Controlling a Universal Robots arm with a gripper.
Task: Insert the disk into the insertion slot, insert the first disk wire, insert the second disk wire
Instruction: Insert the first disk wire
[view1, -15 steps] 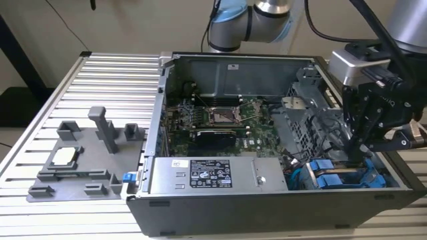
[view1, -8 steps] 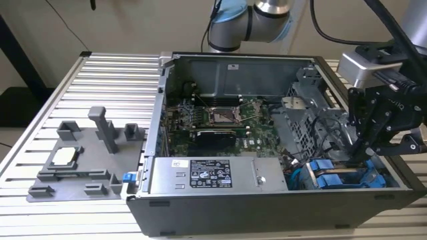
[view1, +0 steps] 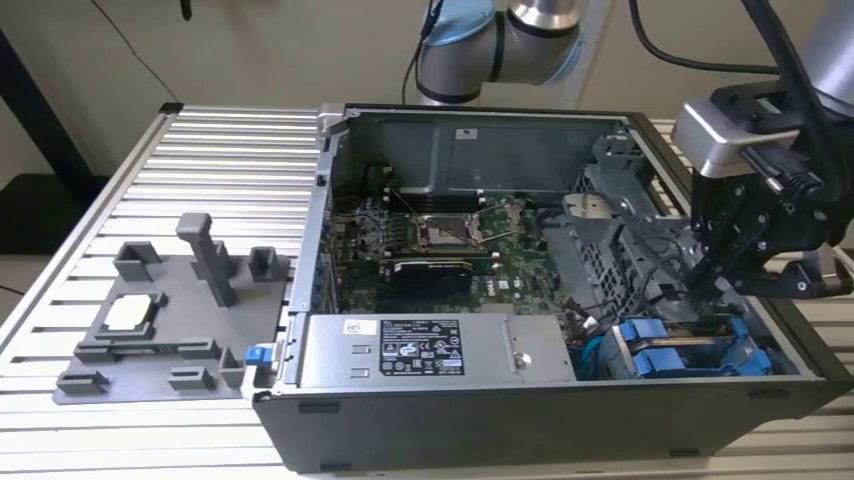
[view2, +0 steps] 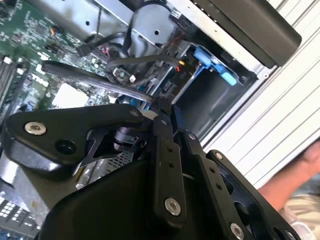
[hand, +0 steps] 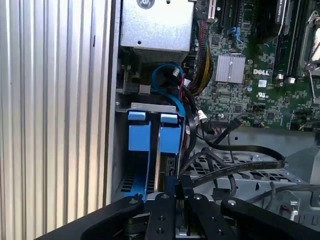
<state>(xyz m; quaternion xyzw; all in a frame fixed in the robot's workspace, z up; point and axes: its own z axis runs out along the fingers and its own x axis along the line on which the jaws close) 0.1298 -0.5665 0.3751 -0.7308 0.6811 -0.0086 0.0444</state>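
1. Nearest in the exterior view is the dark wall of the open computer case (view1: 534, 420), which stands on the ribbed counter (view1: 227, 150) along the bottom of the frame. Just behind that wall lies the grey power-supply box (view1: 441, 350). At the lower right of the frame two blue carriers sit side by side inside the case. The disk (view1: 643, 333) is the one nearer the motherboard (view1: 427, 235), and the other blue carrier (view1: 674, 362) is just beside it. The tool (view1: 701, 290) hangs at the right of the frame, with its tips down in the case just above the carriers. A grey fixture plate (view1: 147, 330) lies on the counter at the left.
2. In the second wrist view the tool's black fingers (view2: 162, 150) are drawn narrow. They pinch the end of a flat black cable (view2: 95, 80) that runs over the motherboard.
3. In the first wrist view the disk sits inside the insertion slot (hand: 150, 106), a grey metal bay, with the other blue carrier touching its side. The narrow tool holds the cable end right at the disk's edge. A blue wire (hand: 165, 80) loops between the power-supply box and the carriers.
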